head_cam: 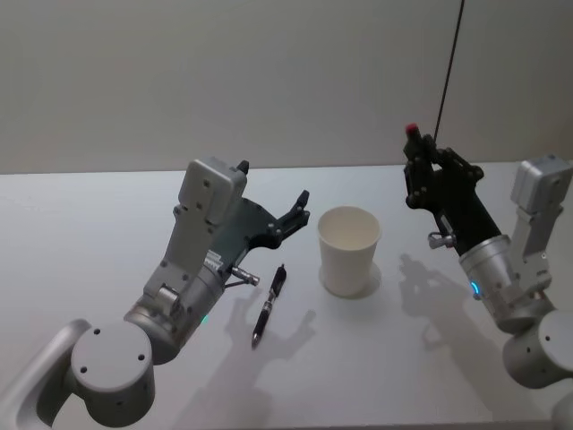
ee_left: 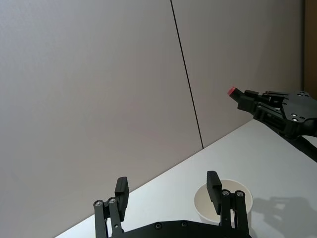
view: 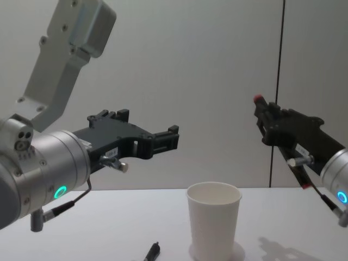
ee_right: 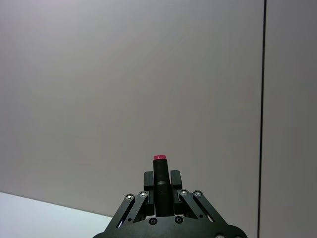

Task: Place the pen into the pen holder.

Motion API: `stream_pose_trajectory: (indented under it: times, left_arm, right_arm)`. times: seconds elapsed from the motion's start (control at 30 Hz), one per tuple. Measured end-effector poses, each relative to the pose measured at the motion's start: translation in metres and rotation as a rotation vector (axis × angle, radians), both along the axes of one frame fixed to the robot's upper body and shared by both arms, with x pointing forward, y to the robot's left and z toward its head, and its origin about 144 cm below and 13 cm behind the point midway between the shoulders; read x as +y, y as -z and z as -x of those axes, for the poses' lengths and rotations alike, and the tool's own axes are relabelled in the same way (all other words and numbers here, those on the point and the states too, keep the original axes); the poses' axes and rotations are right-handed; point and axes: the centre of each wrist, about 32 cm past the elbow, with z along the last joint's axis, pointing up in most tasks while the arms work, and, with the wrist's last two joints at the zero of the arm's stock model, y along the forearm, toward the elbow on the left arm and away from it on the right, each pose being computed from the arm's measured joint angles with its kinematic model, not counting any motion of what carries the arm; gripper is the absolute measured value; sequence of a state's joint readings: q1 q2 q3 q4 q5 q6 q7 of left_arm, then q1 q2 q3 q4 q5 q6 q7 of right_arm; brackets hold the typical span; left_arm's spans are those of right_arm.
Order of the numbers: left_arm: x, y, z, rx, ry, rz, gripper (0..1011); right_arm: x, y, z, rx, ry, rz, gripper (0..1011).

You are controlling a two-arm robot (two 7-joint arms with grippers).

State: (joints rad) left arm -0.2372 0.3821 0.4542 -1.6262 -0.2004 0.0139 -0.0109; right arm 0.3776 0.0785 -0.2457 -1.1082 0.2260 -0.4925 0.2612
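Pen point(head_cam: 269, 306) lies flat on the white table point(head_cam: 107, 224), just left of the pen holder and not touching it. Its long axis runs nearly straight away from the robot, with the far end leaning slightly toward the holder. Which end carries the writing tip cannot be told. The chest view shows only one end of the pen point(view: 152, 251) at the lower edge. The left tool point(head_cam: 294, 215) hangs above the table, beyond and slightly left of the pen, its fingers point(ee_left: 121, 191) spread wide with nothing between them and aimed toward the holder. The right tool point(head_cam: 414, 148) is raised to the right of the holder, well apart from it, and its fingers are closed on a dark stick with a red cap point(ee_right: 159, 171) that projects up past the fingertips. The pen holder point(head_cam: 349, 251), a white paper cup, stands upright on the table between the two tools, mouth open.
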Motion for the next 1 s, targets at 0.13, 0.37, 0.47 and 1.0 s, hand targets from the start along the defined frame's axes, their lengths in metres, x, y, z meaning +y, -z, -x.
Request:
stream_pose_trajectory:
  times: [0.13,0.37,0.47,1.0]
  left_arm:
    - [0.0,0.0,0.0,0.0,0.0,0.0,1003]
    - [0.0,0.0,0.0,0.0,0.0,0.0,1003]
    - [0.0,0.0,0.0,0.0,0.0,0.0,1003]
    - [0.0,0.0,0.0,0.0,0.0,0.0,1003]
  right_arm:
    - [0.0,0.004,-0.007,-0.034,-0.034,-0.005,187]
    - [0.004,0.012,-0.018,-0.063,-0.075,-0.005,187]
    - [0.008,0.017,-0.023,-0.073,-0.096,-0.003,187]
    - [0.025,0.024,-0.042,-0.083,-0.157,-0.038,187]
